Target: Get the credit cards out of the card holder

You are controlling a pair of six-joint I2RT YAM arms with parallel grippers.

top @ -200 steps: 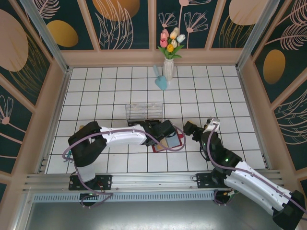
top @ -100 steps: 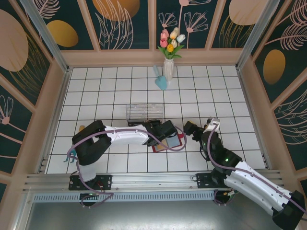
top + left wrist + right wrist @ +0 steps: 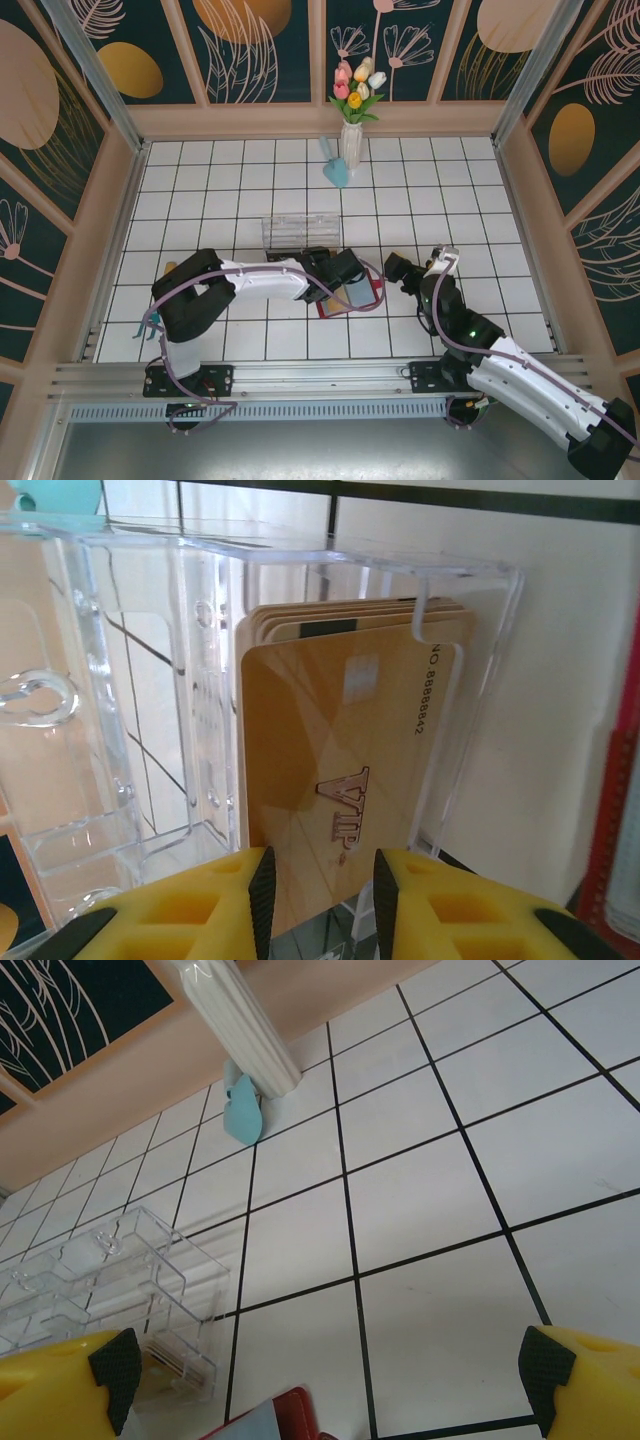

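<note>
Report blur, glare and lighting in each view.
Left wrist: gold VIP card sharp, yellow fingers soft, clear plastic box glinting, white background washed out. Right wrist: white tiles crisp, even light. Top external: evenly lit, no glare.

The small red square fold-over card holder (image 3: 352, 297) lies open and flat on the white tiles (image 3: 250, 340), just below the middle of the top view, blue-grey inner pocket face up. In the right wrist view its red corner sits at the bottom edge. A tan credit card (image 3: 330, 780) marked VIP stands upright inside the clear plastic box (image 3: 150, 680), mid-frame in the left wrist view, with more tan cards (image 3: 330, 615) stacked close behind.
</note>
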